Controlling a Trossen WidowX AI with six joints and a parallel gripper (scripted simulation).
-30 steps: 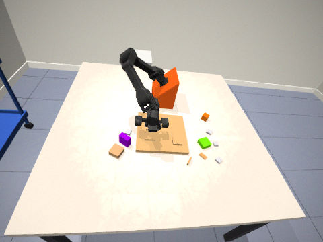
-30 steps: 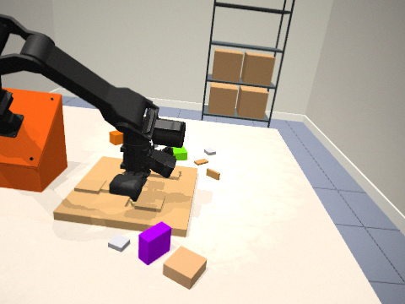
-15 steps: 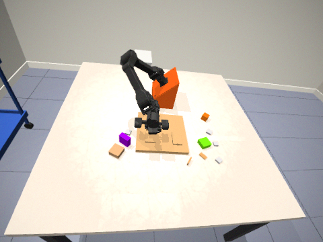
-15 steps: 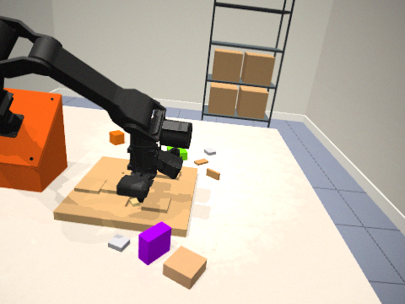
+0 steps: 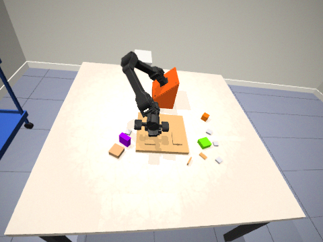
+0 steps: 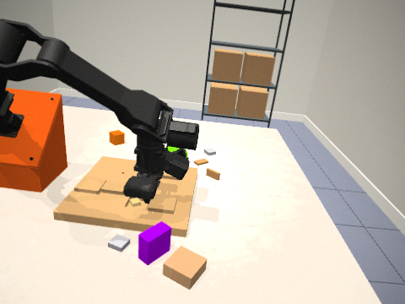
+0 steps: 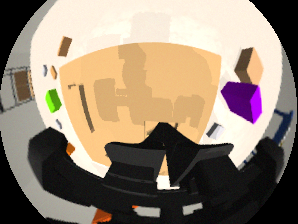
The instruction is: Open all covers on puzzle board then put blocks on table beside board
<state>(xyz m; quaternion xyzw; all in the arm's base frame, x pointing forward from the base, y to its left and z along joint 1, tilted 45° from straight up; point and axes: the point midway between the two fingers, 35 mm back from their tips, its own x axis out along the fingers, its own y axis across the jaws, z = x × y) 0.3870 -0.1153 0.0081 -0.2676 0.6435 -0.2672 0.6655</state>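
With the gripper (image 6: 136,202) shut and empty, we seem to be pushing a cover (image 6: 162,204) open on the board (image 6: 80,209); next, its block.

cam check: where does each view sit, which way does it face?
Top: high, off the table's front edge, angled down; whole black arm, tan puzzle board.
Exterior: low beside the table, facing the metal shelf rack; forearm and shut hand.
Wrist: on the hand, facing down at the board; fingers show.
All share the purple block.
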